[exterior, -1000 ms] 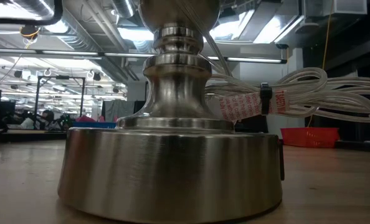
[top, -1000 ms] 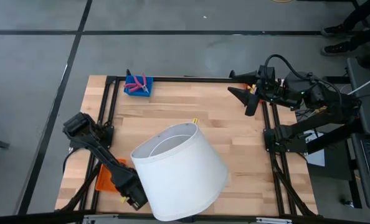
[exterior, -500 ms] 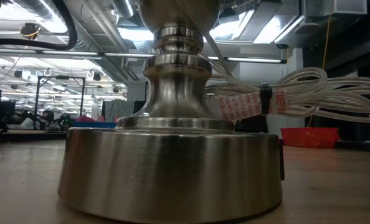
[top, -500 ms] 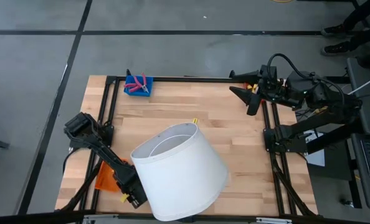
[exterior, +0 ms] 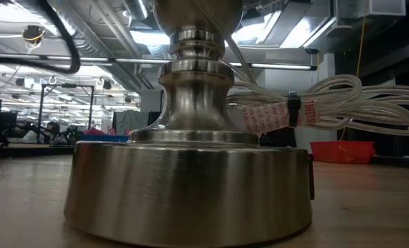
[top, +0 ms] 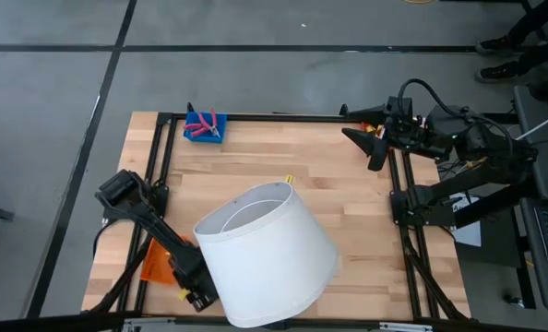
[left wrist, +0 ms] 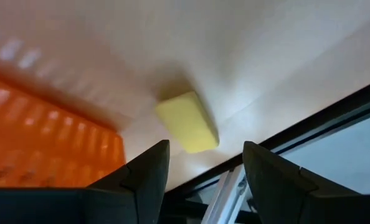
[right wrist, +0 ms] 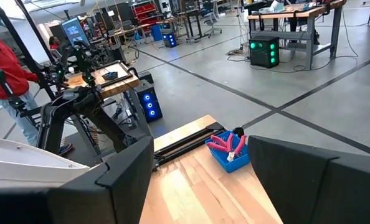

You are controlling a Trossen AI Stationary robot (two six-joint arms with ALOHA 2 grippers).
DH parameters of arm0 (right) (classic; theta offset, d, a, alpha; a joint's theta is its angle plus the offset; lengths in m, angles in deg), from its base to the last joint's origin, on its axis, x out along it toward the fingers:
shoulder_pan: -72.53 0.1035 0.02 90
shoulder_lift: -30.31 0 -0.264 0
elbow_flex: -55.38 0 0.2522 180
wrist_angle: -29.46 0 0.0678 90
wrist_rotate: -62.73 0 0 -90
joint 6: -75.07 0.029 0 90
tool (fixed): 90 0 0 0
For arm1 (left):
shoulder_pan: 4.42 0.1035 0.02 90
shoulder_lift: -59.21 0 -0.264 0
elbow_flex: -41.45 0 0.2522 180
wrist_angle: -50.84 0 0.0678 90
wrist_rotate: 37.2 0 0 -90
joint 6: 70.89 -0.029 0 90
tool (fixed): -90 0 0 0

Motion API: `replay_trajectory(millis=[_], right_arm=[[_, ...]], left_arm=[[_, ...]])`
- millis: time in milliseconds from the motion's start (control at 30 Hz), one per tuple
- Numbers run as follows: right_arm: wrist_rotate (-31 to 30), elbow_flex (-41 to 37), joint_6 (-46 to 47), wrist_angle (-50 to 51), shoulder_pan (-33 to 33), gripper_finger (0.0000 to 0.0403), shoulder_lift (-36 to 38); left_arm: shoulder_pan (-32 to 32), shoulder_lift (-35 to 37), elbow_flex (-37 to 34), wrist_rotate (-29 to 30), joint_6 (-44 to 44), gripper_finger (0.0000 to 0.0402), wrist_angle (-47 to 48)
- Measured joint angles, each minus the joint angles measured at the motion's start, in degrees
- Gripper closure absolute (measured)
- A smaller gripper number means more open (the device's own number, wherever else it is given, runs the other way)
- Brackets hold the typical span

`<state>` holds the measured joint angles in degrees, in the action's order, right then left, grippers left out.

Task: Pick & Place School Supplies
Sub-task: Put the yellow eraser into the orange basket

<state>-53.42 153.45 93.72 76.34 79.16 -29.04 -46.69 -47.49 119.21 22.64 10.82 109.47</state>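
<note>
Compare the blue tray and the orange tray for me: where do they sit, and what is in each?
The blue tray sits at the table's far left corner in full view; the orange tray sits near the left front, partly hidden by the left arm and the white lampshade. The blue tray holds pink-handled tools; the orange tray's contents cannot be seen. Both are small plastic trays on the table's left side.

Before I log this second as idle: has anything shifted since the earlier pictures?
Barely. The left arm's pincer crept slightly toward the near edge by the orange tray, jaws open over a yellow piece. The right pincer, lampshade and blue tray stayed put.
</note>
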Motion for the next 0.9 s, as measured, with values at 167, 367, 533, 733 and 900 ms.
replay_trajectory(millis=[167, 367, 533, 733, 900], right_arm=[[0.01, 0.0, 0.11, 0.85, 0.0, 0.0138, 0.0], [0.02, 0.0, 0.45, 1.42, 0.0, 0.0138, 0.0], [0.02, 0.0, 0.46, 1.4, 0.0, 0.0138, 0.04], [0.02, 0.0, 0.44, 1.42, 0.0, 0.0138, 0.09], [0.02, 0.0, 0.42, 1.44, 0.0, 0.0138, 0.09]], left_arm=[[-0.43, -2.68, 0.0, -1.59, -0.43, 0.0201, -1.34], [-0.1, -4.17, 0.0, -2.09, -2.11, 0.0201, -1.45], [0.8, -4.26, 0.0, -2.41, -3.44, 0.021, -1.43], [1.52, -4.26, 0.0, -2.26, -3.48, 0.029, -1.4], [1.55, -3.61, 0.03, -1.92, -3.49, 0.035, -1.28]])
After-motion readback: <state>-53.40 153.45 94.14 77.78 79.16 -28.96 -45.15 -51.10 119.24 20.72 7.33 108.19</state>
